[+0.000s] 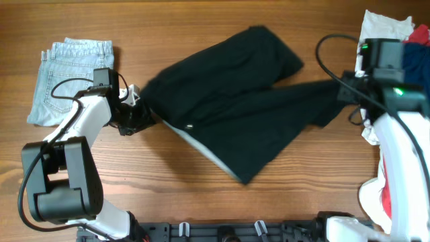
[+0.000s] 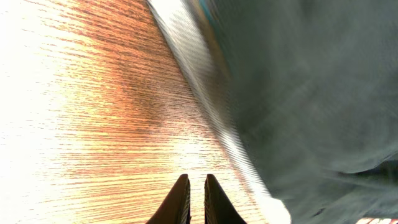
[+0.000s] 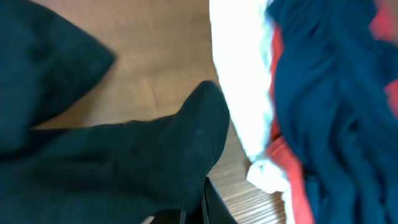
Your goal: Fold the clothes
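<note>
The left arm [image 1: 87, 121] came in from the near-left corner, elbow bent, wrist levelled low towards the centre. The right arm [image 1: 403, 134] stretched up the right side, wrist angled inward over the cloth.

The left gripper [image 2: 196, 186] had its fingers pressed almost together with only a sliver of wood showing between them and no fabric in the gap. The pale waistband lining [image 2: 211, 106] ran just beside it, to its right in the wrist view. The right gripper [image 3: 196, 213] was closed, pinching the end of one leg of the black trousers [image 1: 235, 114], whose cloth bunched straight into its fingers.

The trousers lay spread between the two grippers on the brown wooden table [image 1: 201, 27], slanting across its middle. Behind the left gripper, away from the trousers, a folded light-blue denim garment [image 1: 67, 74] lay flat. Close beside the right gripper, on its outer side, sat a heap of white, navy and red clothes [image 1: 386, 30].
</note>
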Motion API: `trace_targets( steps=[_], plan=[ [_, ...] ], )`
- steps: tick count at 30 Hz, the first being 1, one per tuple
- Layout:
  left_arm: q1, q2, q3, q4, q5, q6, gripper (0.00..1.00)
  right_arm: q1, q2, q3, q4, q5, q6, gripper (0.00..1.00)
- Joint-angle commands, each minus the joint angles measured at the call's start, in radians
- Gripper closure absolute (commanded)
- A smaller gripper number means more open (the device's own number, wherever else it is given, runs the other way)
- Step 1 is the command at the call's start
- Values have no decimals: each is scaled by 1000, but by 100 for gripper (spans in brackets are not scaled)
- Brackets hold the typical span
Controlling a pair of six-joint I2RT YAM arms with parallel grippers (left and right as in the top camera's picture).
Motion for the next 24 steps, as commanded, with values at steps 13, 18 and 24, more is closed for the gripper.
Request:
trace_targets(
  steps=[13,18,24],
  plan=[
    [-108,-12,-7,-217,330,9,62,-3,48,-121,-127,-114,-33,96],
    [-340,-11,-24,-152,329,-115,42,-3,48,-121,-123,-114,-33,96],
    [-597,-11,-58,89,303,-462,33,-3,48,-121,-124,-114,-32,96]
  ],
)
